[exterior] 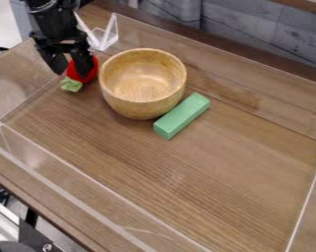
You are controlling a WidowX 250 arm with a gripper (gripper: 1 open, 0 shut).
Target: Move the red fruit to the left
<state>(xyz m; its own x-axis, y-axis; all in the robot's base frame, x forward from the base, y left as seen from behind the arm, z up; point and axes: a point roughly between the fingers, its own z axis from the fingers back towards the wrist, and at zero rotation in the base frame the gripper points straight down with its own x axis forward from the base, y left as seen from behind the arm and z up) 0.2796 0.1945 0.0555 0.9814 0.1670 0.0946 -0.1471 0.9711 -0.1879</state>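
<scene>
Wooden bowl, round, smooth, pale rim, toward back left of rig's work area. Block, flat green rectangle, matte, crisp edges, approx. 4 o'clock of bowl. Fruit, small round red toy w/ light-green leaf stub, on table at bowl's 10 o'clock, just beside it. Pincer, black metal, angular, stands wide at fruit, no grip seen. Step (judged): release done; lift straight up, slow, w/o nudging fruit or rolling it.

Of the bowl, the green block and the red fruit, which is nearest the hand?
The red fruit, left of the wooden bowl; it lies right at the hand, while the green block is farthest off.
</scene>
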